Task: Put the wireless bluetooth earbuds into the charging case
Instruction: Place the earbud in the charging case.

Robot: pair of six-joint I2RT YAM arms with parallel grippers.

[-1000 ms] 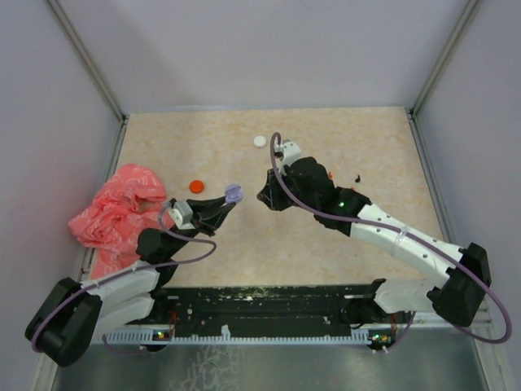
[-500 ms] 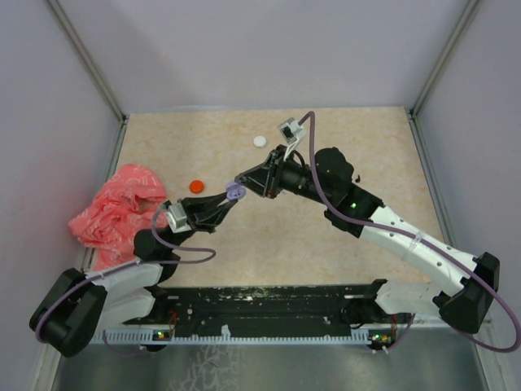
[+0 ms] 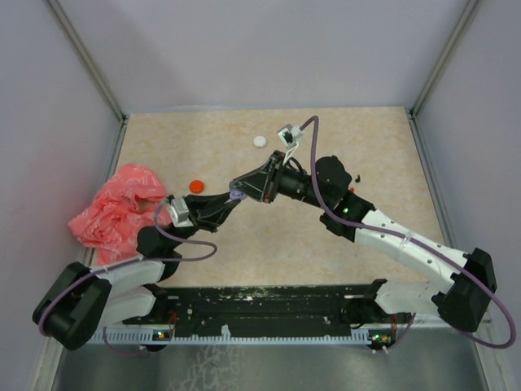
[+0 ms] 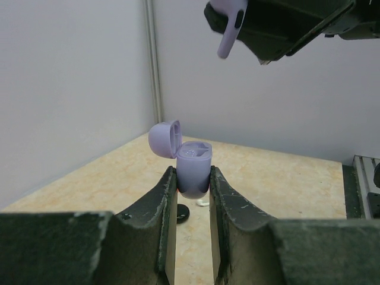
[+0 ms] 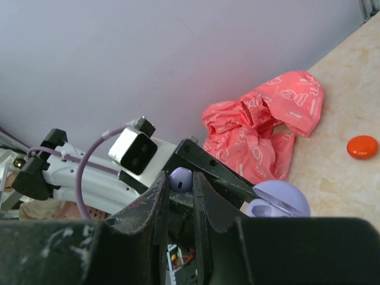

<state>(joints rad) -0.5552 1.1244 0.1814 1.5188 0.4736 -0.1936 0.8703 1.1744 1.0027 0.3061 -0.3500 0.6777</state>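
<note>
Now lilac earbud [image 4: 227, 35] hovers near open case [image 4: 194, 172].

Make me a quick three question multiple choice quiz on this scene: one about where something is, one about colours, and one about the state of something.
1. Where is the lilac earbud relative to the charging case?
A. seated inside it
B. above it, apart from it
C. beneath it

2. What colours are the two round discs on the table?
A. both blue
B. green and yellow
C. red and white

3. How is the case's lid?
A. open
B. shut
C. missing

Answers:
1 B: the left wrist view shows the earbud pinched in the right gripper, over the case that the left gripper clamps.
2 C: the top view shows a red disc and a white disc.
3 A: the lid is tipped back on its hinge, so the case's top is bare.
</note>
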